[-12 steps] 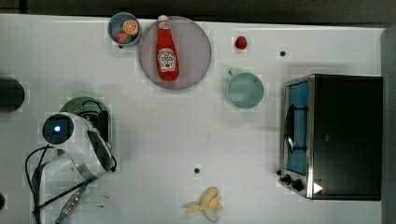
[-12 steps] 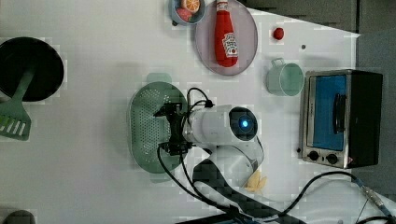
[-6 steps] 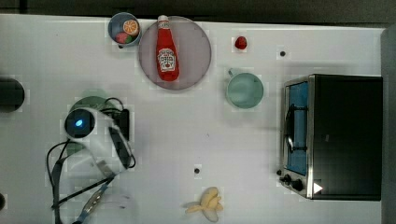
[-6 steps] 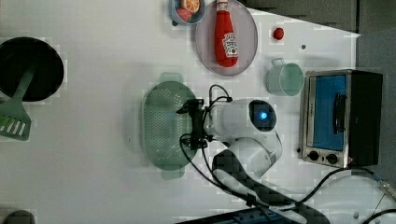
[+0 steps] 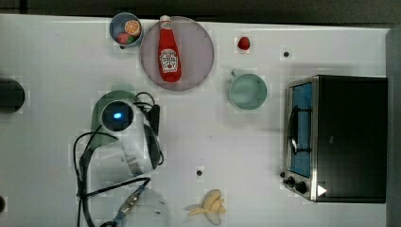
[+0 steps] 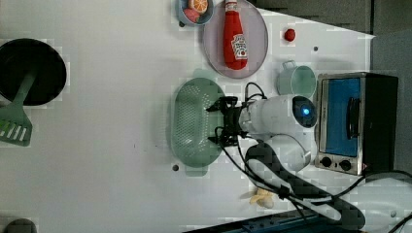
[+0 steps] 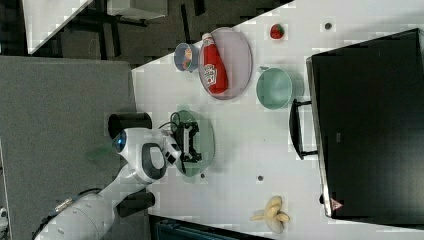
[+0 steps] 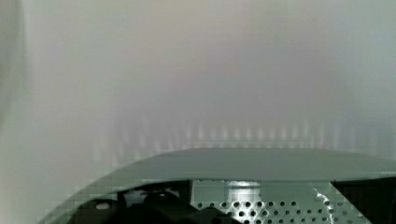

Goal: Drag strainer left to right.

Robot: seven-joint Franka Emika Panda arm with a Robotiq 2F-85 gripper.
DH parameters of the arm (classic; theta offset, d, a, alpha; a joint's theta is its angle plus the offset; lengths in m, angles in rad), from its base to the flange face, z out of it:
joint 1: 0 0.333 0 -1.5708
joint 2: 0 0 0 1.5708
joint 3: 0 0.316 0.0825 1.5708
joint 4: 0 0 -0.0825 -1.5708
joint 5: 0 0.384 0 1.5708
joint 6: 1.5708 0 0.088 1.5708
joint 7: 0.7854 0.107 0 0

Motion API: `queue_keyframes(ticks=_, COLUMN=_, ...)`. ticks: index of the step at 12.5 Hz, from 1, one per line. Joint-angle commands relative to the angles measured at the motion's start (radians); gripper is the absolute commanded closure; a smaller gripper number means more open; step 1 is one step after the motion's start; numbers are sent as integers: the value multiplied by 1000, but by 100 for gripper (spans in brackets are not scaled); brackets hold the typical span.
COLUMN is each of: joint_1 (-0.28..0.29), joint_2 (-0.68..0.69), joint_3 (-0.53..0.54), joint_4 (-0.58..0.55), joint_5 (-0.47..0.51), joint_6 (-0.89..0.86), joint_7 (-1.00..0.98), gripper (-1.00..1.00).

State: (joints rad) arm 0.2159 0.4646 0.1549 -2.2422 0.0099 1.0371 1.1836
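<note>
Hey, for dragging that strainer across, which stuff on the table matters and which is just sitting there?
Part of the job:
strainer
gripper, open at the strainer's rim

Just lying about:
mug
plate with ketchup bottle
fruit bowl
toaster oven
banana
spatula

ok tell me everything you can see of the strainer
The strainer is a pale mint-green oblong tub that looks like plastic, with rounded ends, a small tab handle at each end and a base full of small holes. It sits flat and upright on the white table, below the grey plate in the left view. It looks empty. The robot's hand reaches over its long rim on the left view's right, jaws open wide; whether it touches the rim is unclear.
</note>
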Motion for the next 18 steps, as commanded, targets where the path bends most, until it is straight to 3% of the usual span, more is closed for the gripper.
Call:
queue_keyframes(ticks=1, joint_1=-62, joint_2=-39, joint_3=-45, joint_4=-27, joint_5=-21, joint_6=1, joint_7=-117, gripper=-100)
queue_keyframes(ticks=15, joint_1=-97, joint_2=-65, joint_3=-273, joint_4=-73, joint_5=-21, joint_6=3, joint_7=-420, gripper=-100)
queue_keyframes(ticks=18, joint_1=-96, joint_2=-79, joint_3=-267, joint_4=-67, joint_5=-21, joint_6=39, joint_7=-532, gripper=-100)
